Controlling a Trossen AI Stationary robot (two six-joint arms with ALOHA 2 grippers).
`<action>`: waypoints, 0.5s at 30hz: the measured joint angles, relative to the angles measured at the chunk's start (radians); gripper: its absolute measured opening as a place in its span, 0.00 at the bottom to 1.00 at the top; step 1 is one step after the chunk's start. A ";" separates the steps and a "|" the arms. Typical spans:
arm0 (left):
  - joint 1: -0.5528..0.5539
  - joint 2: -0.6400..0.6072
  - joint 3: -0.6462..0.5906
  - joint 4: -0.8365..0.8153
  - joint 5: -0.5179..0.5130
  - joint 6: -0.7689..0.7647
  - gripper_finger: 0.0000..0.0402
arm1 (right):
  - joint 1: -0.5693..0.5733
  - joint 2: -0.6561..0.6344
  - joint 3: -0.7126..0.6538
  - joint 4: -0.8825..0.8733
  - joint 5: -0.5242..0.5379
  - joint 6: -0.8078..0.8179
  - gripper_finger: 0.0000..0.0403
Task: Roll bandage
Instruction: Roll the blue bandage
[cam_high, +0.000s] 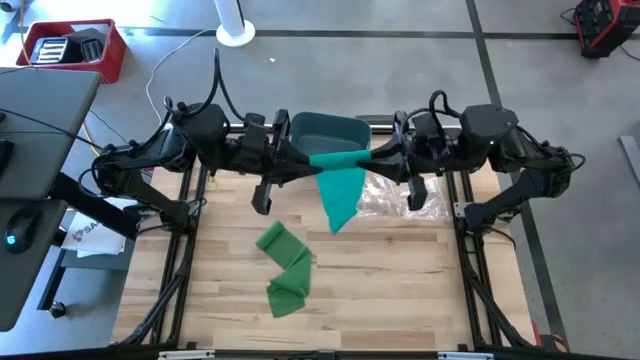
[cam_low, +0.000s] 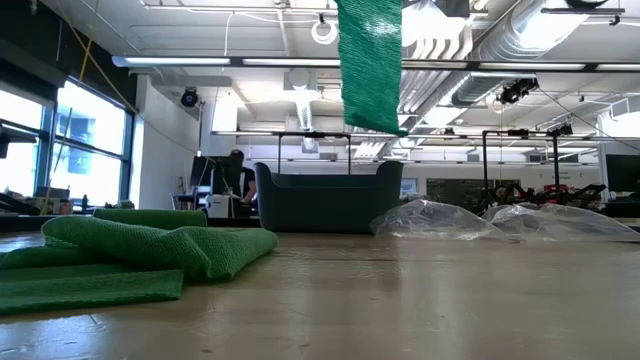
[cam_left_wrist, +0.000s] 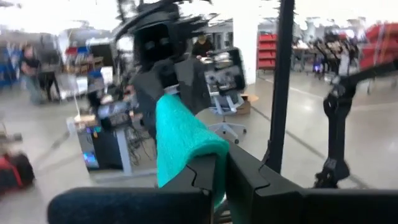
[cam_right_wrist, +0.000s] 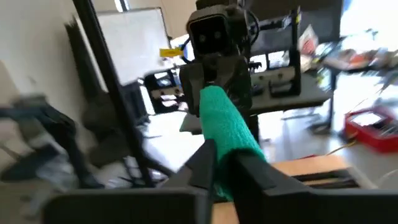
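Observation:
A teal-green bandage (cam_high: 338, 185) is held high above the table between my two grippers, which face each other. Its top part is bunched into a bar from one gripper to the other. A wide flap (cam_low: 370, 65) hangs below, clear of the table. My left gripper (cam_high: 303, 160) is shut on the bar's left end. My right gripper (cam_high: 372, 160) is shut on its right end. A second green bandage (cam_high: 284, 266) lies loosely folded on the table nearer the front; it also shows in the low view (cam_low: 140, 250). My left gripper (cam_left_wrist: 221, 165) pinches the left end of the bunched bar (cam_left_wrist: 186, 146) between its two fingers, level, from the table's left, along the bar. The bandage is lifted clear and runs straight across to the other gripper. My right gripper (cam_right_wrist: 217, 155) pinches the right end of the bunched bar (cam_right_wrist: 227, 127) between its two fingers, level, from the table's right, along the bar. The bar reaches straight to the left gripper, and the flap (cam_high: 340, 205) hangs below it.
A dark teal bin (cam_high: 330, 132) stands at the table's far edge behind the grippers. Crumpled clear plastic (cam_high: 400, 198) lies to the right of the hanging flap. The arms' frame rails run along both sides of the wooden table (cam_high: 400, 290).

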 joint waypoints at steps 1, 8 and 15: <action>0.001 0.000 0.000 -0.004 -0.005 -0.039 0.07 | 0.006 0.000 0.000 -0.003 0.016 -0.053 0.03; 0.018 0.000 0.000 -0.002 -0.041 -0.290 0.20 | 0.067 0.000 0.000 -0.032 0.067 -0.529 0.03; 0.057 0.002 0.000 0.007 -0.048 -0.492 0.21 | 0.091 0.000 0.000 -0.077 0.114 -0.703 0.02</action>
